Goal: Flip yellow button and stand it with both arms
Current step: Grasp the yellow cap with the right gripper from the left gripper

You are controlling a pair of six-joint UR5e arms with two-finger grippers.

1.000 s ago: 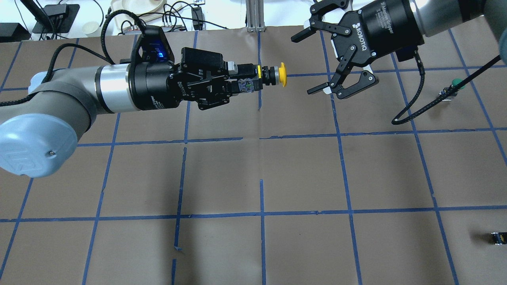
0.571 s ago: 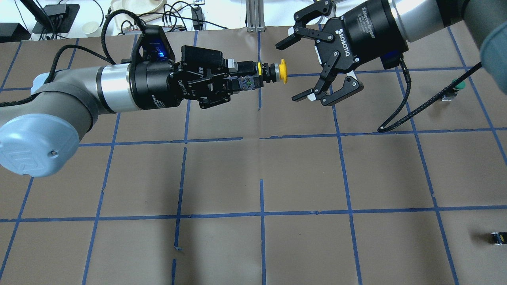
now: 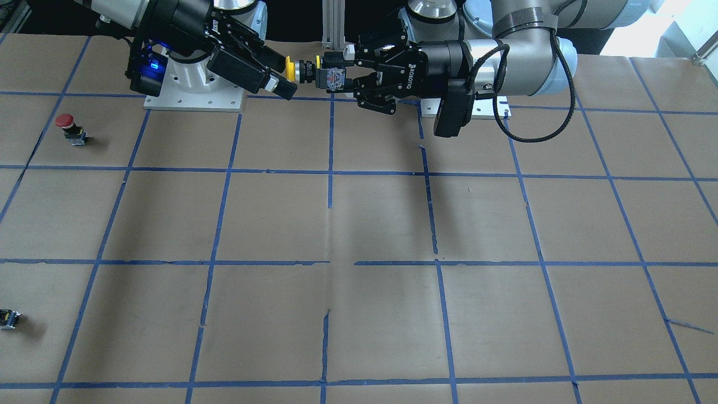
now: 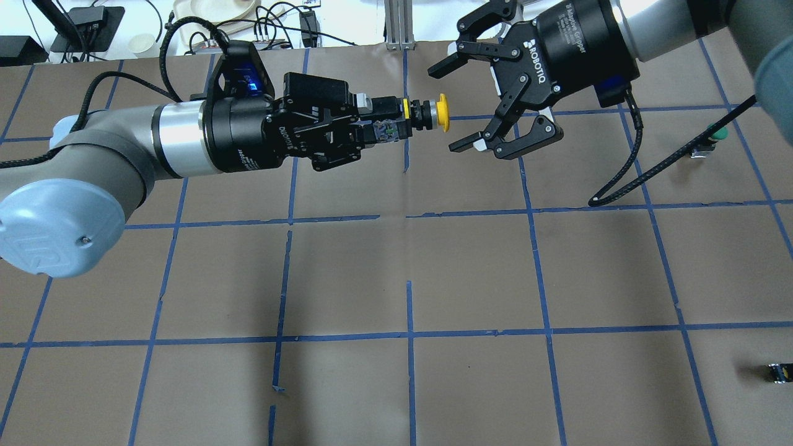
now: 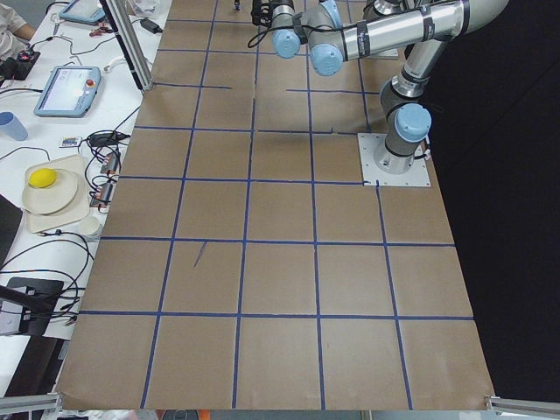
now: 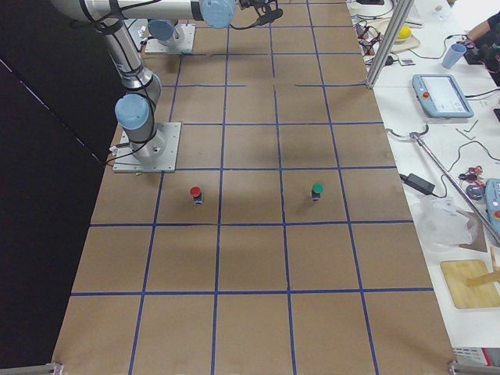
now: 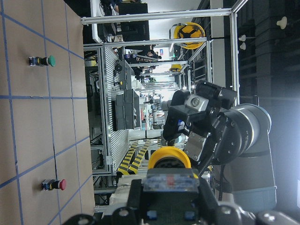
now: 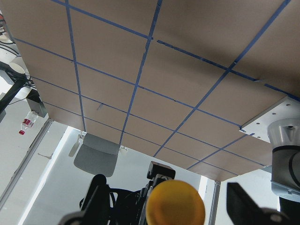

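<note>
My left gripper (image 4: pixel 379 124) is shut on the block body of the yellow button (image 4: pixel 421 116). It holds the button level above the table, with the yellow cap toward the right arm. My right gripper (image 4: pixel 446 109) is open, one finger on each side of the cap and not touching it. In the front view the button (image 3: pixel 305 72) spans between the left gripper (image 3: pixel 336 76) and the right gripper (image 3: pixel 283 73). The right wrist view shows the cap (image 8: pixel 176 204) between its spread fingers. The left wrist view shows the cap (image 7: pixel 169 157) with the right gripper beyond it.
A red-capped button (image 3: pixel 67 124) and a green-capped button (image 4: pixel 715 132) stand on the right arm's side of the table. The red-capped button's body shows at the right edge of the top view. A black cable hangs from the right wrist.
My right gripper has moved left toward the button, still open, and its fingers now flank the yellow cap. The left arm and the button have held still.
</note>
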